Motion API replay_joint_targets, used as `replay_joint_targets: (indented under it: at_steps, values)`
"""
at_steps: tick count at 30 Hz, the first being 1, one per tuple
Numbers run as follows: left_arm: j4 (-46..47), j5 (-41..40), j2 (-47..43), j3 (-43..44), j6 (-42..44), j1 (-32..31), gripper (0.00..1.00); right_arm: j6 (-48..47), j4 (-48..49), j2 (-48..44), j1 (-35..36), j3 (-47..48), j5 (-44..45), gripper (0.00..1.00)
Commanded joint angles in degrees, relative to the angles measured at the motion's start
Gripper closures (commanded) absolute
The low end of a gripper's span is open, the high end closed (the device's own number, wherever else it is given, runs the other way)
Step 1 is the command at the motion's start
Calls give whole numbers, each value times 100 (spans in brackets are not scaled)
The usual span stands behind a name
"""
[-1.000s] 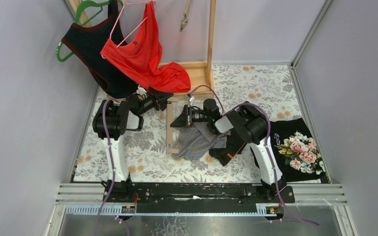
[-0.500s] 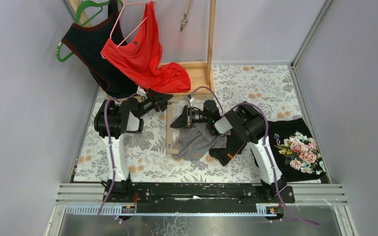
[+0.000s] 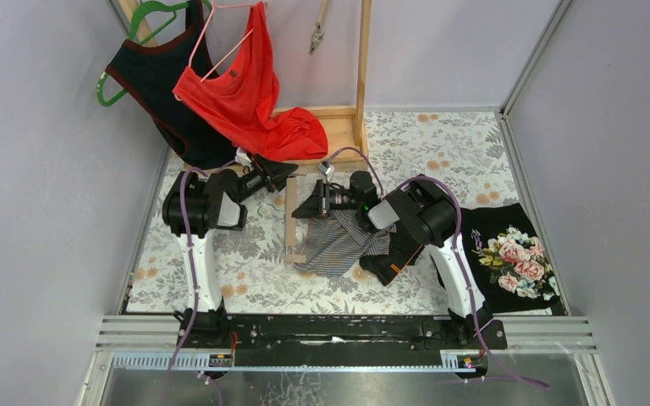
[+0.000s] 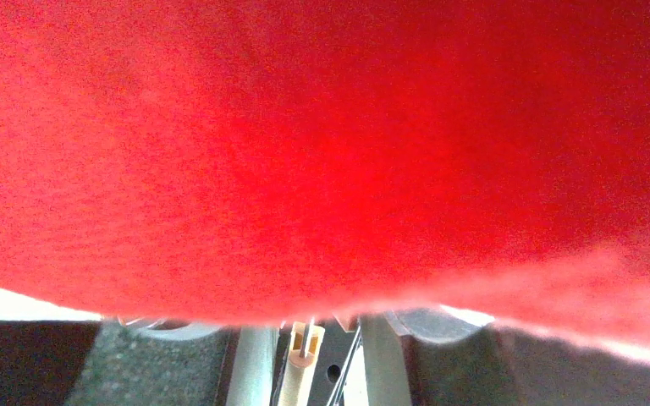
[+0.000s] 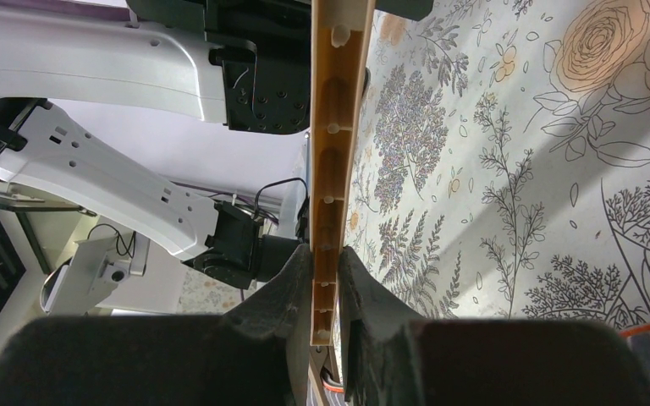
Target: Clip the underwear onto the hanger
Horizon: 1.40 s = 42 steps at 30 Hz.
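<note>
Underwear (image 3: pixel 338 241), striped, one piece, crumpled mid-frame on floral-printed bench (image 3: pixel 440 152), just beside one wooden hanger (image 3: pixel 291 222). Right tool (image 3: pixel 303 209) pinched tight on the hanger's bar; left tool (image 3: pixel 283 171) nosed against red top (image 3: pixel 245 93) (its opening not discernible). Black top (image 3: pixel 156 80) hung upper left; pale lilac walls around.

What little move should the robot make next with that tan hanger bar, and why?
Probably the left gripper should close gently on the far end of the tan hanger bar. The right gripper pinches that bar, the grey striped underwear lies unclipped beside it, and the hanging red garment blocks the left wrist camera's view.
</note>
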Motion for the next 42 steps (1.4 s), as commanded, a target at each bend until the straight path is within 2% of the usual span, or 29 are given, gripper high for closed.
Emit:
replay_joint_targets:
  at_steps: [1,3,6,7,11,16,23,30,33,35,38,42]
  values:
    - [433,86,55,-27,5,-45,75,39,462,21,60,181,-54,92]
    - [445,93,51,-34,5,-44,80,58,486,16,60,169,-63,88]
    - [461,111,46,-41,6,-37,85,67,535,23,60,151,-56,76]
    - [468,125,35,-42,5,-42,87,96,584,20,60,128,-46,70]
    - [469,205,4,-41,5,-44,93,192,812,16,22,66,-4,58]
    - [480,314,18,-21,5,-44,100,330,1153,-35,-72,-63,64,54]
    - [486,437,28,-26,47,-33,100,535,1712,-245,-427,-454,151,52]
    - [491,561,129,63,66,-28,100,225,1341,-593,-716,-648,102,51]
    - [487,637,133,107,67,-31,100,-301,696,-861,-783,-728,190,52]
    - [486,697,147,145,46,-23,100,-1163,-434,-1188,-823,-745,365,51]
    - [482,764,186,182,3,-13,100,-3299,-2906,-1804,-812,-464,1120,51]
    - [469,740,246,177,-43,23,100,-4671,-4617,-2061,-802,-45,1966,48]
